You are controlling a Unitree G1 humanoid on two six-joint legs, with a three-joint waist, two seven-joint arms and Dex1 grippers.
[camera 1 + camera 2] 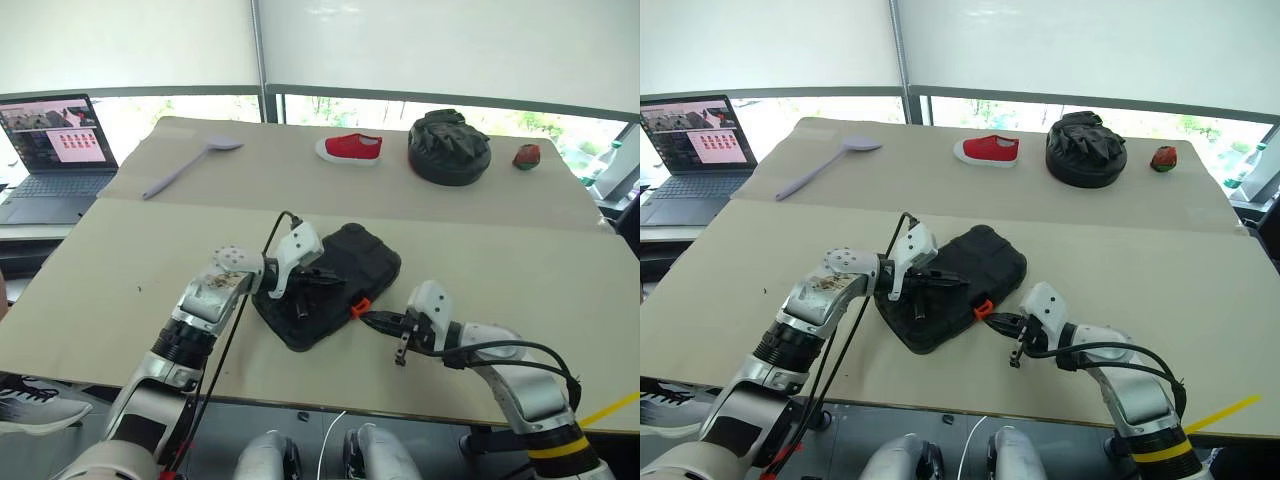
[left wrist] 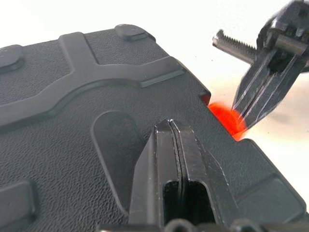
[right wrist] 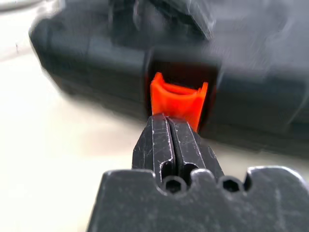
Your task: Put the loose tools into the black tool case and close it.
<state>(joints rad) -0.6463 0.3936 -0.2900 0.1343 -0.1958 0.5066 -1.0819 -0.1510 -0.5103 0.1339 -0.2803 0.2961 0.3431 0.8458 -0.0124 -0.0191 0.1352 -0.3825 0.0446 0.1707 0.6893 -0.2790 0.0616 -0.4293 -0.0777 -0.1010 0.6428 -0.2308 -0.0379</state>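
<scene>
From the head camera: the black tool case (image 1: pixel 328 284) lies with its lid down near the front edge of the counter (image 1: pixel 120 290), roughly midway along it. No loose tools lie on the counter around it. The left claw (image 1: pixel 322 277), fingers pressed together and holding nothing, rests on the lid. The right claw (image 1: pixel 374 321), likewise pinched shut and empty, has its tips at the small orange latch (image 1: pixel 360 307) on the case's front side. Toward the far edge sit a lilac spoon (image 1: pixel 185 166), a red shoe (image 1: pixel 351 148), a round black bag (image 1: pixel 449 147) and a small red object (image 1: pixel 526 155); a laptop (image 1: pixel 55 155) stands on a separate desk off the far left corner.

From the left wrist: the closed fingers lie flat on the textured lid, while the other claw's tips meet the orange latch at the case's rim.

From the right wrist: the shut fingers point straight at the orange latch, which stands out from its notch and looks not yet snapped home, though the blur leaves that uncertain.

As judged from these pictures, the packing appears done and the lid is down; what seems left is pressing the latch shut while the lid is held down.
</scene>
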